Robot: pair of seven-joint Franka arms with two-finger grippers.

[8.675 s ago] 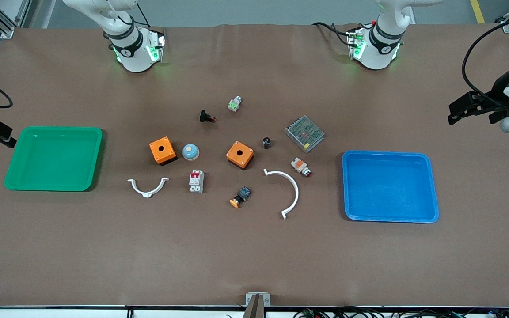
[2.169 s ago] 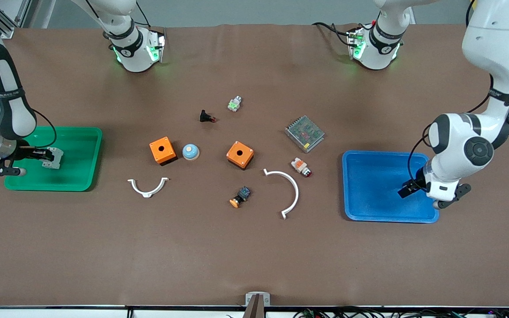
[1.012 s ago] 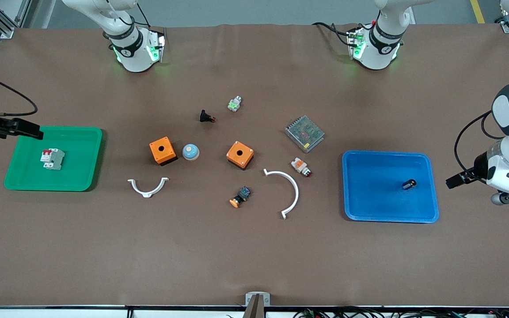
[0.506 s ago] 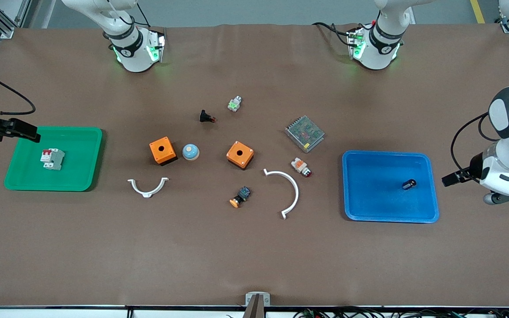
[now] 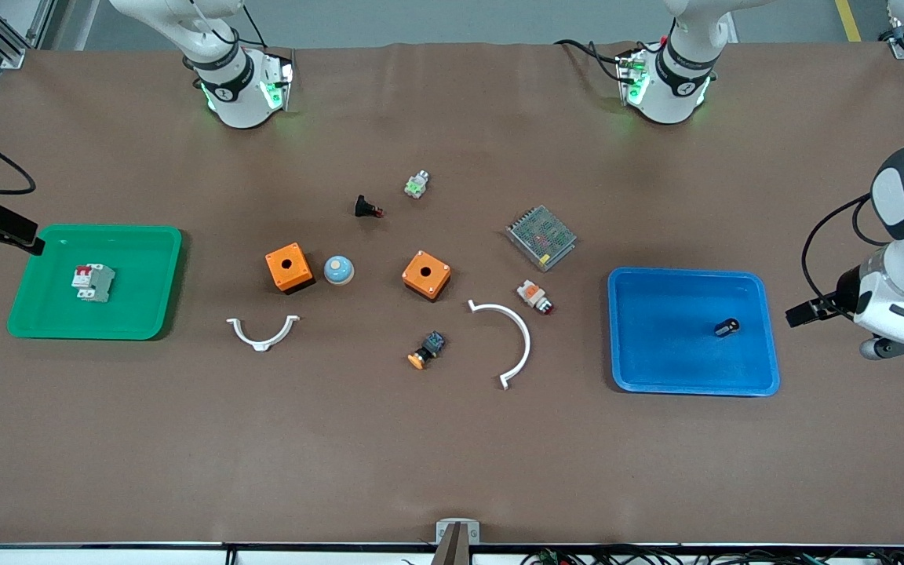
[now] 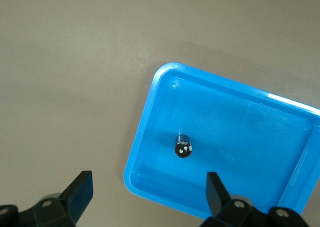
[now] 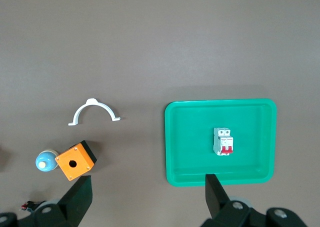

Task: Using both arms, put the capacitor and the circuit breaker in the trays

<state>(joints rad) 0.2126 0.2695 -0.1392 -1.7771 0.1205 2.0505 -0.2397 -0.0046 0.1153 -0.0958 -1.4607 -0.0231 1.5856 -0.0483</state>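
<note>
1. Front view: against half a second earlier, the right gripper [image 5: 28,242] has drawn back toward the surface's edge at the right arm's end, and the left gripper [image 5: 801,314] sits slightly higher in view.
2. Both sets of jaws stand open and empty.
3. The circuit breaker [image 5: 92,282], white-grey with red toggles, lies flat in the green tray [image 5: 154,314].
4. The capacitor [image 5: 727,327], a tiny black cylinder, lies in the blue tray [image 5: 656,377].

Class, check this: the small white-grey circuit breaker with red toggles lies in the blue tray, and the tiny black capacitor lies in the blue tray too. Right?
Not quite. The circuit breaker lies in the green tray, as the front view shows. The capacitor does lie in the blue tray.
</note>
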